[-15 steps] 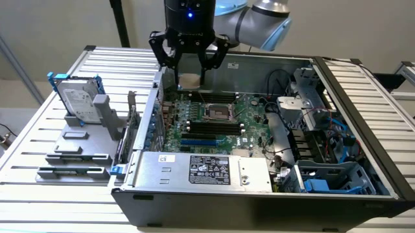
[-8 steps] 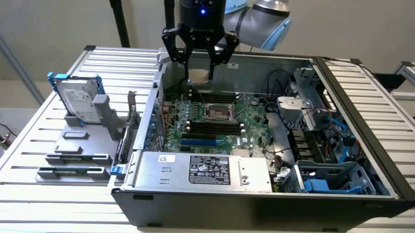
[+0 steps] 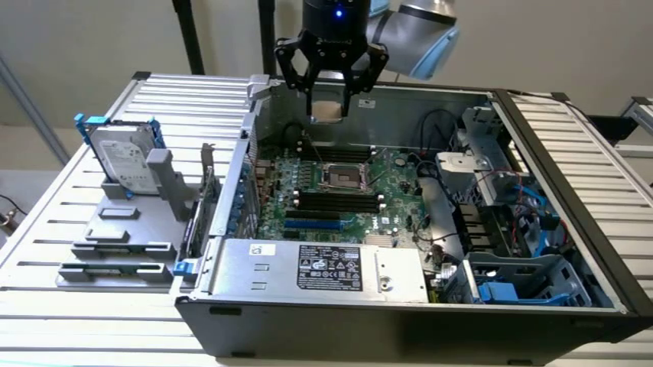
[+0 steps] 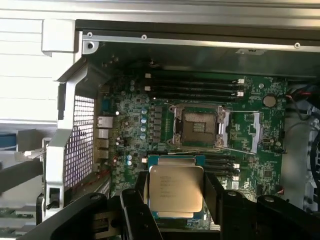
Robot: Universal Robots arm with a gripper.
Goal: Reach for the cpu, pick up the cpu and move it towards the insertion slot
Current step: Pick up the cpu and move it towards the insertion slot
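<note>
Exterior view: the gripper point(image 3: 329, 99) is hanging fingers-down above the open computer case point(image 3: 408, 321), its fingers clamping the cpu point(image 3: 328, 111) by two opposite edges. Wrist view is showing the cpu point(image 4: 176, 190) held flat, raised near the insertion slot point(image 4: 199, 125) on the green motherboard point(image 4: 260, 165), not yet over it.

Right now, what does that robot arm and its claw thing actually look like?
The arm is silvery-grey and rounded, with a pale blue cap at one joint. Below it sits a black cylindrical wrist with a small blue light. The gripper is black, with angular linked fingers forming an open frame shape. In the wrist view the fingers look matte black and blocky.
</note>
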